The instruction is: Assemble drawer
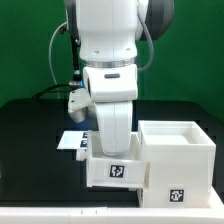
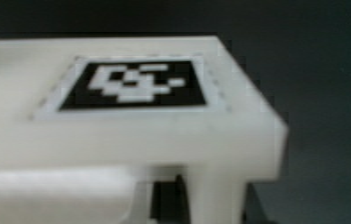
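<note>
Fingers of gripper (image 1: 112, 150): set low at the drawer (image 1: 112, 172); tips concealed in the exterior view by the white hand body and the drawer's upper rim; nearly shut; drawer held, judged from its being clear of the table directly under the hand.

Wrist view: blurred; tagged white face (image 2: 136, 82) filling most of the picture, probably belonging to the drawer; pale rounded form beneath its edge possibly one finger, too soft to certify.

Drawer: small white box, black-and-white tag on the near face; held above the black table (image 1: 30, 140), directly under the arm; close against the casing (image 1: 178, 150), on the exterior view's left of it; touching or merely adjacent, not distinguishable.

Casing: larger white hollow box, tag on the near face, opening turned upward; nothing seen inside.

Marker board (image 1: 72, 141): flat on the table behind the drawer, partly screened by the arm.

Progress, as judged: both parts present and side by side; drawer wholly outside the casing; insertion not yet done; remaining, presumably: aligning with the opening, sliding home.
</note>
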Motion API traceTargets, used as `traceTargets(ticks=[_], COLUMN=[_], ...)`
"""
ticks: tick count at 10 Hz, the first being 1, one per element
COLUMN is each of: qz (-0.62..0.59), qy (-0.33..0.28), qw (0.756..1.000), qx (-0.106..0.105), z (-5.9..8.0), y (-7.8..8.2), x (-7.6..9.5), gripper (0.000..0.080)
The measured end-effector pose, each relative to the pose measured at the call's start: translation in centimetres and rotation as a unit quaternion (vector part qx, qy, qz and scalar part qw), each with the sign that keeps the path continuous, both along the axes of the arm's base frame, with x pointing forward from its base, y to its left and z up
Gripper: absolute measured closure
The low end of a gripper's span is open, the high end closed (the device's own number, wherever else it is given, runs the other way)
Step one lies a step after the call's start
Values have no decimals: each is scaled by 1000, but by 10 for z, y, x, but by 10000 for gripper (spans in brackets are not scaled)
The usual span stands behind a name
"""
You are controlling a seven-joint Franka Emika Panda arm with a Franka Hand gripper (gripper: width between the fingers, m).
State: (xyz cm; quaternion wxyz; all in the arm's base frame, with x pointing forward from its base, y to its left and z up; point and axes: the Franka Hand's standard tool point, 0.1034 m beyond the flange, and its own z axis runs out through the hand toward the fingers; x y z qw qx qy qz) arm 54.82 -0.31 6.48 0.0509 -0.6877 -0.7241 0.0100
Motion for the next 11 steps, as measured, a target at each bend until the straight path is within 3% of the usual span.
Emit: traceTargets(ticks=[11], qz=[-8], qy=[3], qw=[1000], qx=[-2], z=[-2], y=[6], x=[-1], gripper=[767])
